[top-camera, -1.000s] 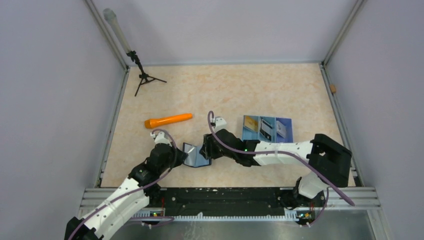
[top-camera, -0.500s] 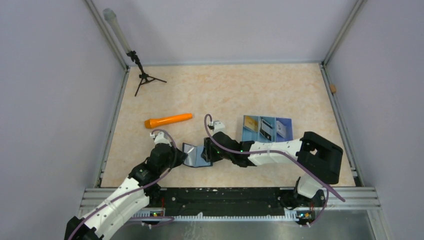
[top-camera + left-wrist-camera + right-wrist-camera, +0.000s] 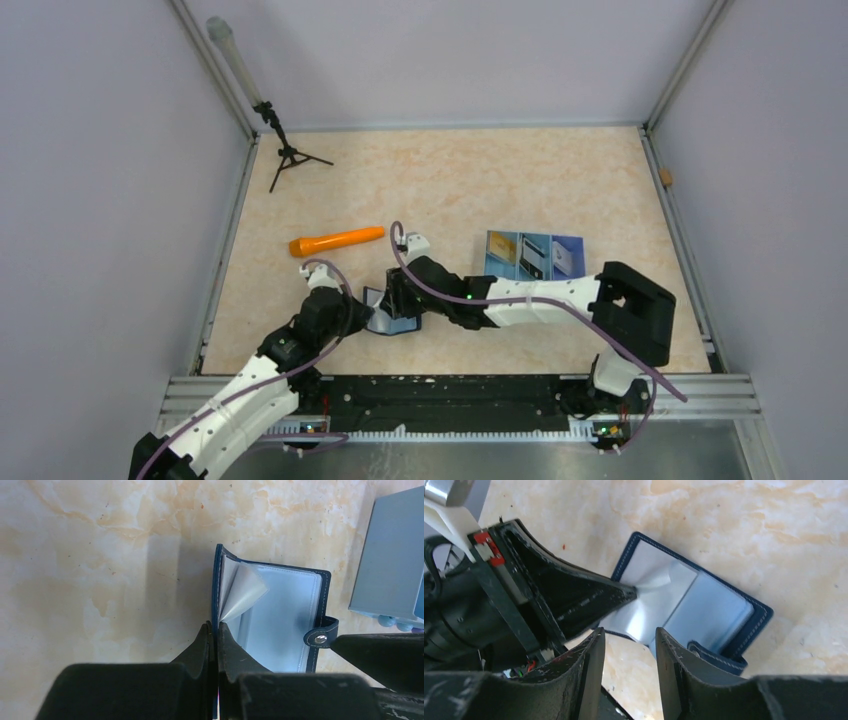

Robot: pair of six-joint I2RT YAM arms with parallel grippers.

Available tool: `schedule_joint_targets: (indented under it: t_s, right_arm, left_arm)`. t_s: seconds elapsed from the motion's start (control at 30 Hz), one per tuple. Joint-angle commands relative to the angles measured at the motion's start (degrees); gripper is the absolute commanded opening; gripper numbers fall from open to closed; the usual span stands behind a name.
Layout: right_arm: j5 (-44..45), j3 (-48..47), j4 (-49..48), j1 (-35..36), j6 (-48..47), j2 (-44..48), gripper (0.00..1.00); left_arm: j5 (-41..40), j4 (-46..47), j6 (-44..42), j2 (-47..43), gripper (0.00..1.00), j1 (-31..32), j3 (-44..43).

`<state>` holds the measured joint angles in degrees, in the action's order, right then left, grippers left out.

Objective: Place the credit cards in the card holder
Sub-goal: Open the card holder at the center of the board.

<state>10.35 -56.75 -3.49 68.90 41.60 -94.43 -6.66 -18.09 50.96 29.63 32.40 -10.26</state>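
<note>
Across the table [image 3: 480, 180], the right arm [image 3: 540, 298] is reaching further left than a second ago. The right gripper [image 3: 629, 639], earlier just right of the card holder [image 3: 704, 607], is now hovering over its open pale-blue inside, jaws standing partly apart with nothing between them. The left arm [image 3: 250, 385] is staying put, and the left gripper [image 3: 216, 630] is pinching fully closed on the holder's navy cover edge, propping it open near the table's front. The blue board [image 3: 575, 250] is lying apart to the right, the credit cards [image 3: 503, 247] resting on it. A clear sleeve [image 3: 242, 592] is curling up inside the holder, near the pinched edge. Arriving empty, the right gripper is probably coming to spread the holder, so no card is going in yet
</note>
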Motion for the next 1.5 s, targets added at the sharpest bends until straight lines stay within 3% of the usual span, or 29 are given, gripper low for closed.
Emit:
schedule_joint_targets:
  t_s: [0.0,0.2,0.53,1.23,1.47]
  right_arm:
    - [0.17,-5.56,1.53,0.59,-1.41,-4.63,0.41]
    - [2.71,-8.95,8.33,0.68,-0.41,-8.97,0.42]
    - [9.88,-5.81,13.57,0.57,2.46,-5.31,0.47]
    - [2.79,1.18,2.63,-2.05,5.52,-4.81,0.43]
    - [5.3,1.56,3.31,-2.28,5.39,-3.62,0.4]
  left_arm:
    - [-1.05,-1.31,-0.07,-0.42,0.0,0.09,-0.05]
    - [-1.25,-1.72,-0.16,-0.73,0.0,0.11,-0.02]
    - [-1.34,-1.82,-0.16,-1.02,0.0,0.11,0.1]
    - [-1.52,-2.31,-0.11,-1.4,0.0,0.12,0.15]
    - [-1.39,-2.14,-0.16,-1.13,0.0,0.11,0.24]
